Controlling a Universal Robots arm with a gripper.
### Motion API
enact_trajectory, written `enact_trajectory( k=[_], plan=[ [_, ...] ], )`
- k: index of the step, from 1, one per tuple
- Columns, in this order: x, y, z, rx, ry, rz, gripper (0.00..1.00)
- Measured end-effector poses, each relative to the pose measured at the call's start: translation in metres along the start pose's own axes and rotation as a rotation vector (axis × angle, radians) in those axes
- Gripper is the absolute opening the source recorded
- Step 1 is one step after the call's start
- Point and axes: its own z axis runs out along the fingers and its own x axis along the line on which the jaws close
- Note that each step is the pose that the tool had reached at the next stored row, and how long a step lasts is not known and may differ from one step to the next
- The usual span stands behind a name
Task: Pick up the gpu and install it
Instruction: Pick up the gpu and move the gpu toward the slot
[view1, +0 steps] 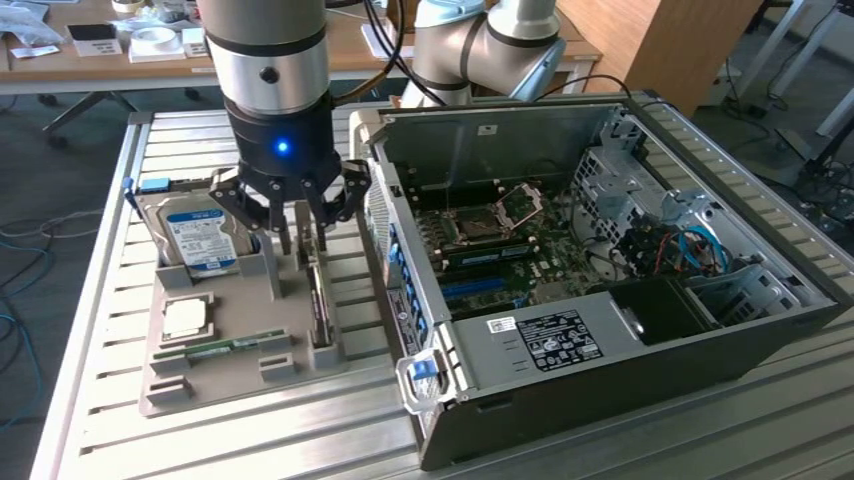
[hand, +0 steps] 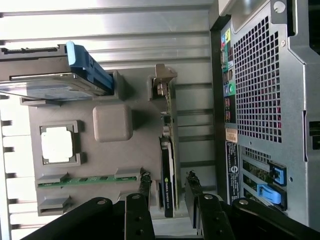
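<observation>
**A:** Exterior view first. Where is the gpu?

**B:** The thin green-and-black gpu (view1: 320, 315) stands on edge in the flat grey holder tray (view1: 227, 375), just beside the open black computer case (view1: 747, 330). Its long axis runs alongside the case's rear panel.

**A:** And the gripper?

**B:** The black gripper (view1: 296, 240) hangs over it, jaws part open, holding nothing.

**A:** Wrist view?

**B:** One finger on either side of the card, with gaps showing. Its pale bracket end points toward the tray end where the silver hard drive (hand: 50, 85) stands.

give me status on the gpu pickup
End effector open, straddling gpu, no contact. Gpu on edge in tray slot. Nothing blocking.
</observation>
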Motion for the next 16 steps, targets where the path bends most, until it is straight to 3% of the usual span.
enact_trajectory(
  k=[16],
  plan=[
    [0.0001, -0.0003, 0.0067, 0.0003, 0.0003, 0.000, 0.41]
  ],
)
